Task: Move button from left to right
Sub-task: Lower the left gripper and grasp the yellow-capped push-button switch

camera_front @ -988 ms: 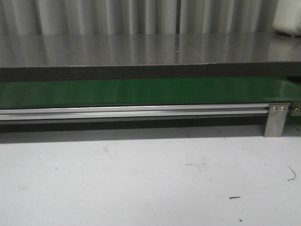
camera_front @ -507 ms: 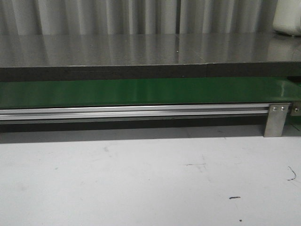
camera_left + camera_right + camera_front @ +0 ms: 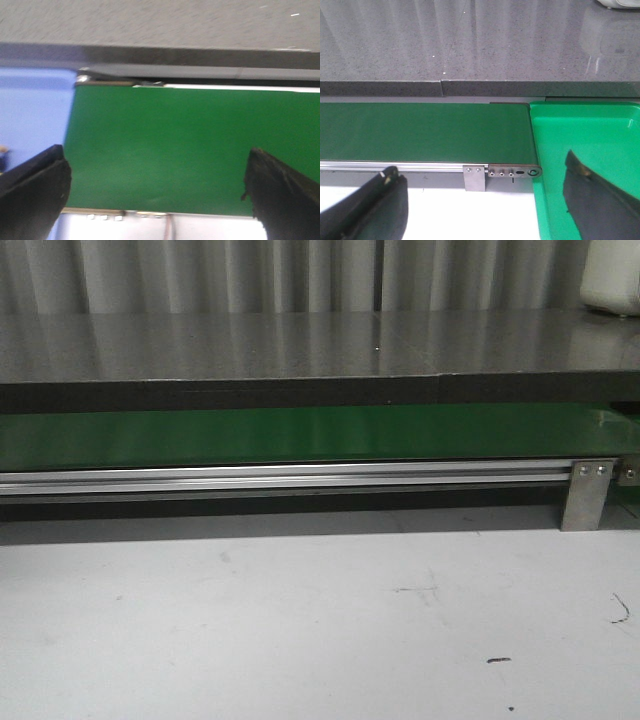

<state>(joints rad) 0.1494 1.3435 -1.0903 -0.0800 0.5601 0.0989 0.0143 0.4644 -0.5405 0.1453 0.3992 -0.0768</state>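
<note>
From where I stand, the long green conveyor belt (image 3: 300, 435) runs across the middle of the front view, left edge to right, with a silver aluminium rail (image 3: 290, 477) just beneath it and a small grey metal bracket (image 3: 587, 494) at the right end. Above it lies a dark polished stone counter (image 3: 300, 345), and below it the pale grey scuffed tabletop (image 3: 300, 630) fills the lower half. In the left wrist view, the left gripper (image 3: 157, 192) hangs over the belt with its two black fingers (image 3: 35, 195) spread wide at the lower corners, nothing between them; a light blue surface (image 3: 32, 115) shows at the left edge of that frame. In the right wrist view, the right gripper (image 3: 485, 202) is likewise spread apart and grasping nothing, and a bright green plastic tray (image 3: 585, 135) sits at the right, touching the belt's end. The button is not visible in any of the three views.
</note>
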